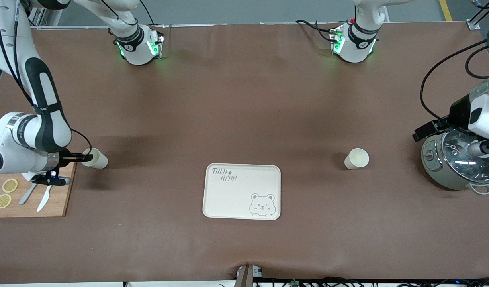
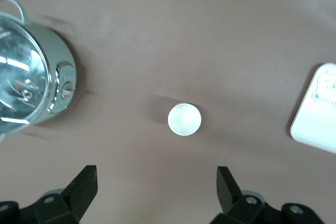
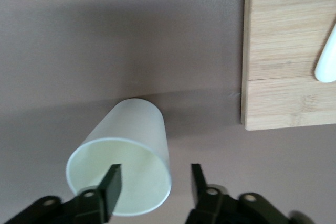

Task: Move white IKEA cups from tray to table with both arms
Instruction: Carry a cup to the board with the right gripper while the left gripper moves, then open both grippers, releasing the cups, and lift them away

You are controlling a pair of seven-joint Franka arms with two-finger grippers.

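Standing upright on the brown tabletop (image 1: 244, 99), both cups are plain cream-white, handleless and slightly tapered. One cup (image 1: 356, 158) sits between the tray (image 1: 242, 191) (printed "TAIJI BEAR", with a bear drawing) and the lidded pot (image 1: 455, 161). The other cup (image 1: 95, 158) sits just beside the wooden board (image 1: 49, 207). Right claw (image 1: 82, 158): partly open, one finger inside this cup's rim, one outside. Left claw (image 2: 156, 184): spread wide, holding nothing, above the pot.

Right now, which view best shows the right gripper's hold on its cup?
The right wrist view: the right gripper has one finger inside the cup and one outside its wall. The front view shows it small beside the cutting board; the left wrist view misses it.
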